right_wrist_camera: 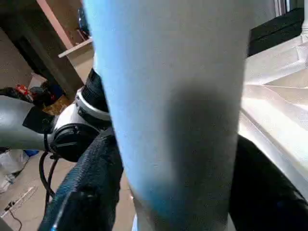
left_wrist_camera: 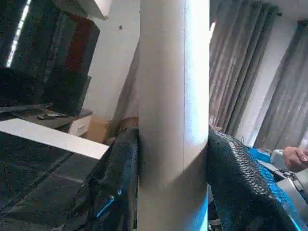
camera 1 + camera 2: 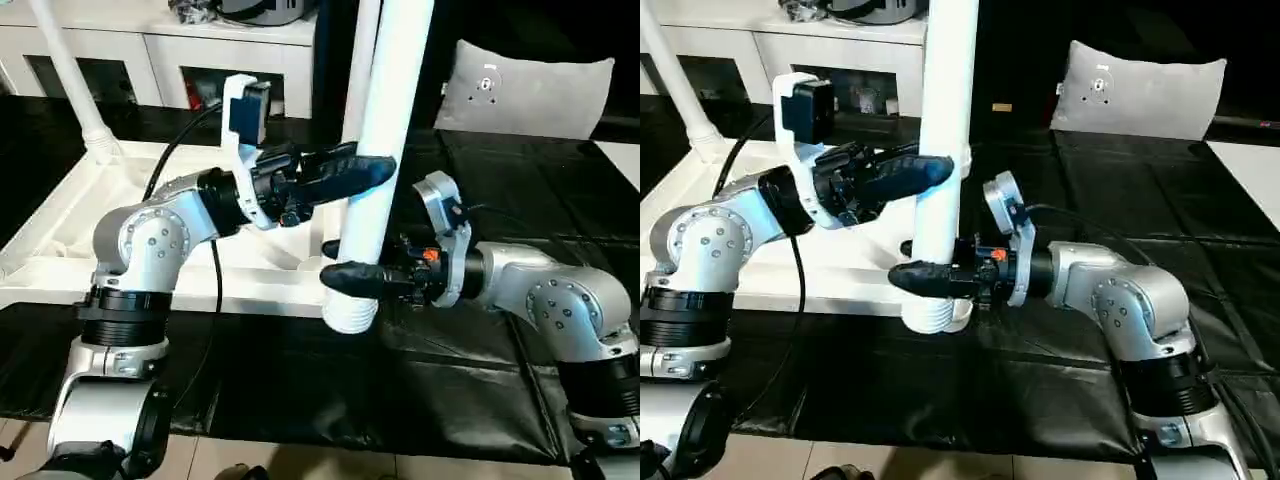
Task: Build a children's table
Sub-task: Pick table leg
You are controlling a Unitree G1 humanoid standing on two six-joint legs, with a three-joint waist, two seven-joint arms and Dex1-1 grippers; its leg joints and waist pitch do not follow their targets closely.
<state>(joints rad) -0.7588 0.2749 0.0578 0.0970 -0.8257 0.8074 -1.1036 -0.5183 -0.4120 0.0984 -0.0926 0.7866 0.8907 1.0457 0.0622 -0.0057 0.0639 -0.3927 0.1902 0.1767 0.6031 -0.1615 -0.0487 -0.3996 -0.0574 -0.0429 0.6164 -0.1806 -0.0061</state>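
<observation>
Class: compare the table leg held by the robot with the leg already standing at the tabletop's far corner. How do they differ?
The held leg stands upright, gripped by both end effectors, its threaded end free. The far leg leans, seated in the tabletop. The held one looks thicker, being nearer. Both are white tapered tubes.

The two head views are evenly lit and fairly sharp, with soft glare on the white leg point(image 3: 385, 150) and on the silver forearms. The black sheet point(image 3: 450, 380) shows dull sheen along its folds. In the left wrist view, daylight glows through the curtains point(image 2: 250, 72) and the leg is soft. The right wrist view is slightly soft, the leg carrying a bluish tint and a dark shadow band.
</observation>
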